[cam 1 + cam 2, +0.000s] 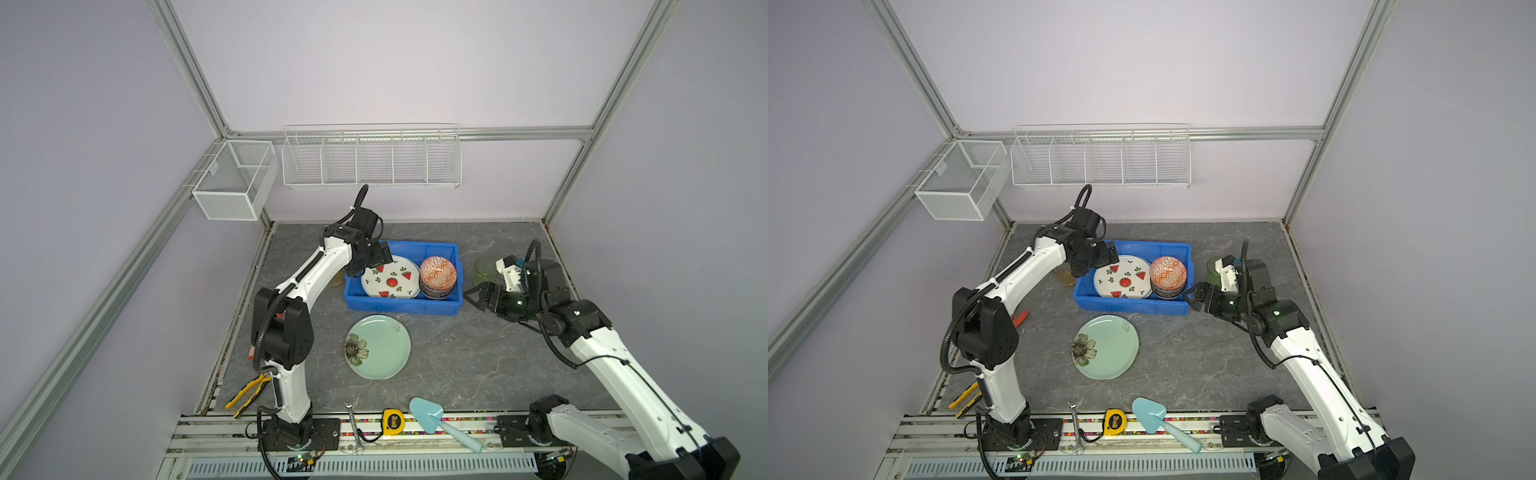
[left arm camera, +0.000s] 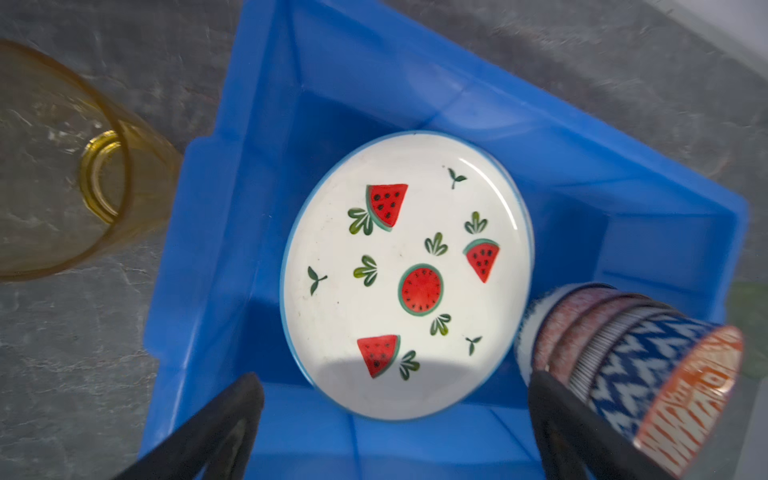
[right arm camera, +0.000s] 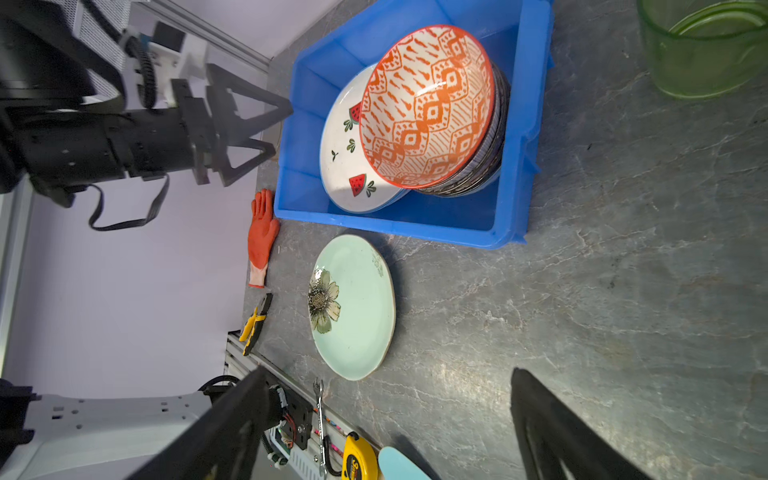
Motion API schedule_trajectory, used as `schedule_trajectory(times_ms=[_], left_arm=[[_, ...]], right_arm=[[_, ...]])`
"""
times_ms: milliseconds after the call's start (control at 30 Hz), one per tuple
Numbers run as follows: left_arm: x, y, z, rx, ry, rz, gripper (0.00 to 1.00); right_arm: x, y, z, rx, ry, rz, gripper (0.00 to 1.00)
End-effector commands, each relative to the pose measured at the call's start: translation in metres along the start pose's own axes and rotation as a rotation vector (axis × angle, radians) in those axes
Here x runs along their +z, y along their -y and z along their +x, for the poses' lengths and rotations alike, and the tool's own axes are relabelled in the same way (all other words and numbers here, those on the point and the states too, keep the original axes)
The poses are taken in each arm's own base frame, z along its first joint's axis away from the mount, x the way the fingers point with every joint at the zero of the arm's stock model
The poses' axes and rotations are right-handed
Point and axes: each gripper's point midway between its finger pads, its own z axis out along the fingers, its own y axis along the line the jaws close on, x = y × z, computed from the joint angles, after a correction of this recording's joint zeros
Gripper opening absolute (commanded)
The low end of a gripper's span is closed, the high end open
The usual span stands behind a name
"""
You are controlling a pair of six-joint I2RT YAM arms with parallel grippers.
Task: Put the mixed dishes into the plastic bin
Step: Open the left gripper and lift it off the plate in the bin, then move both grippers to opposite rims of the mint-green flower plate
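Left wrist view: bin (image 2: 232, 249), blue, containing watermelon plate (image 2: 399, 270) face up and bowl stack (image 2: 623, 361), orange-white bowl uppermost, touching the plate's rim.

- Bin location: rear middle of bench (image 1: 478, 365); plate in its left part, bowl stack at its right end.
- Amber cup (image 2: 62, 166): upright on bench, just beside bin's left wall, outside it.
- Green cup (image 1: 484, 270): upright on bench, near bin's right wall, outside it.
- Green plate (image 1: 378, 347), dark flower: flat on bench between bin and front edge, apart from bin.
- Left end effector (image 3: 282, 129): jaws spread, empty, above bin's left end.
- Right end effector (image 1: 471, 297): jaws spread, empty, just beside bin's front-right corner, near green cup.
- Other items: trowel (image 1: 436, 419), tape measure (image 1: 392, 422) and wrench (image 1: 353, 426) along front edge; pliers (image 1: 247, 395) at front-left corner; glove (image 3: 262, 232) at left edge.
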Motion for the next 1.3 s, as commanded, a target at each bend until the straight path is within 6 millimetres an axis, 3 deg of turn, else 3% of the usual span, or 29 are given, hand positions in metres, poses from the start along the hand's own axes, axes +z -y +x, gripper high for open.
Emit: schedule_trajectory(times_ms=[0,100,233,433,600,900,1267], left_arm=[[-0.052,0.014,-0.003,0.032,0.057,0.084,0.99],[-0.078,0.012,0.008,0.034,0.079,0.127,0.99],[-0.104,-0.001,0.036,0.018,0.087,0.195,0.99],[-0.115,-0.040,0.094,-0.044,0.060,0.289,0.99],[-0.099,-0.089,0.147,-0.138,-0.026,0.260,0.99],[-0.055,-0.130,0.207,-0.241,-0.149,0.167,0.99],[-0.019,-0.137,0.223,-0.341,-0.160,0.205,0.99]], right_arm=[[-0.001,-0.004,0.007,-0.056,-0.030,0.038,0.88],[0.007,-0.011,0.019,-0.092,-0.063,0.048,0.88],[0.028,-0.020,0.042,-0.103,-0.109,0.026,0.88],[0.069,-0.022,0.082,-0.089,-0.147,0.000,0.89],[0.103,-0.018,0.111,-0.110,-0.218,0.041,0.91],[0.142,-0.015,0.131,-0.113,-0.275,0.056,0.92],[0.177,-0.011,0.139,-0.127,-0.312,0.059,0.95]])
